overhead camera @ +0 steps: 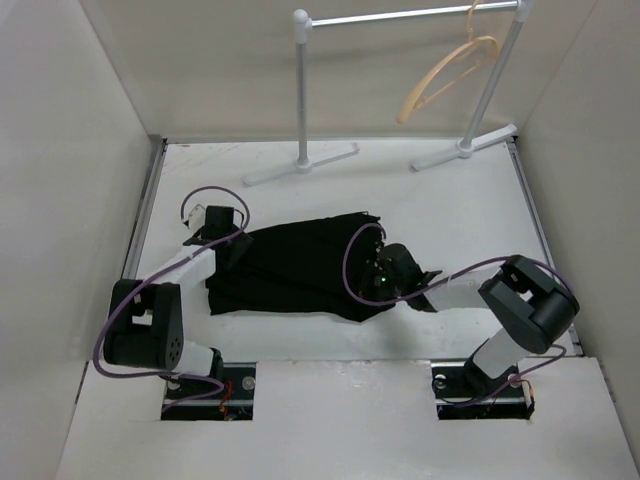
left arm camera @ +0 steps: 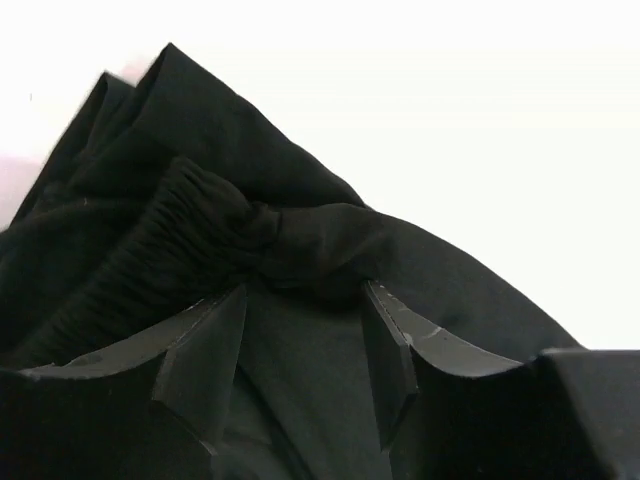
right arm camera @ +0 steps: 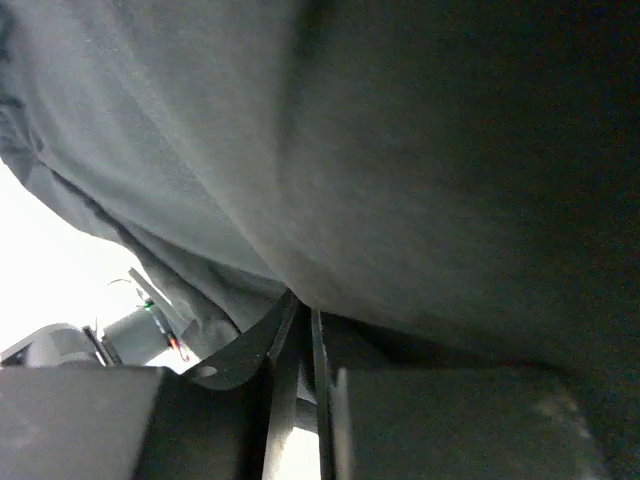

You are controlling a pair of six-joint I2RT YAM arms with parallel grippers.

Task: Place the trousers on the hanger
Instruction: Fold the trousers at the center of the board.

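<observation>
Plain black soft-fabric trousers (overhead camera: 290, 270) lie bunched on the white surface (overhead camera: 450, 210) between the two arms. The left pincer (left arm camera: 300, 340) stands part open, its two dark fingers (left arm camera: 205, 365) straddling a gathered fold at the ribbed waistband. The right pincer (right arm camera: 300, 360) is clenched on a fold of the cloth, jaws nearly touching. The thin tan wooden hanger (overhead camera: 450, 70) hangs on the silver metal rail (overhead camera: 410, 15) at the far edge, well apart from the garment.

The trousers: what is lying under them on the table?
Around the trousers only the white table shows. Both grippers, left and right, meet the cloth's edges. Anything beneath is covered by the fabric.
</observation>
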